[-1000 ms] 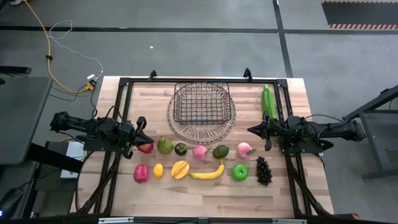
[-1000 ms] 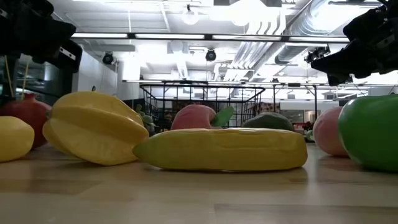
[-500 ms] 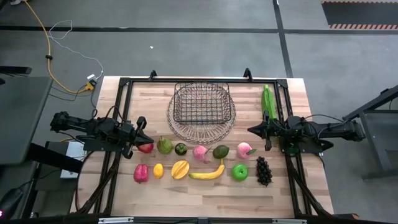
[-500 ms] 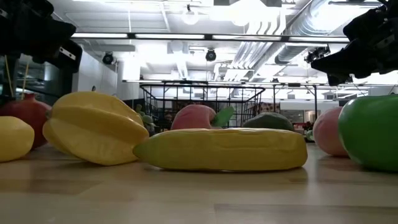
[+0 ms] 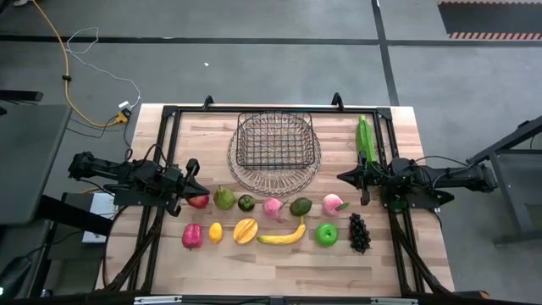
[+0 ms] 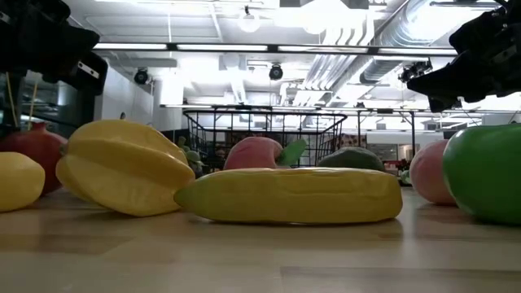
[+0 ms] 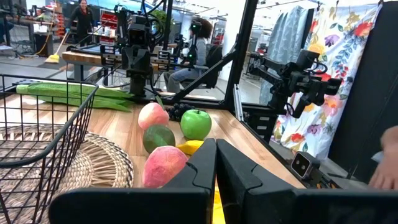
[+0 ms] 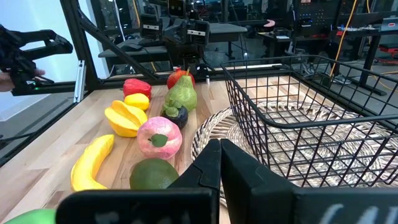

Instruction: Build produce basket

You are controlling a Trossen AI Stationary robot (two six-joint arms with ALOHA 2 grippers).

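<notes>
Plainly, nothing sits in the basket (image 5: 274,141) yet: it stands at the desk's (image 5: 212,258) far middle, the produce lined up in two rows nearer the front. Both grippers hover at the sides, left gripper (image 5: 200,188) by the red apple (image 5: 198,201), right gripper (image 5: 341,177) near the pink peach (image 5: 333,203), jaws together and empty. The fruits look light, smooth and likely slippery; round ones are best pinched across the middle. The banana (image 5: 284,236) lies close against its neighbours, crowding any approach.
</notes>
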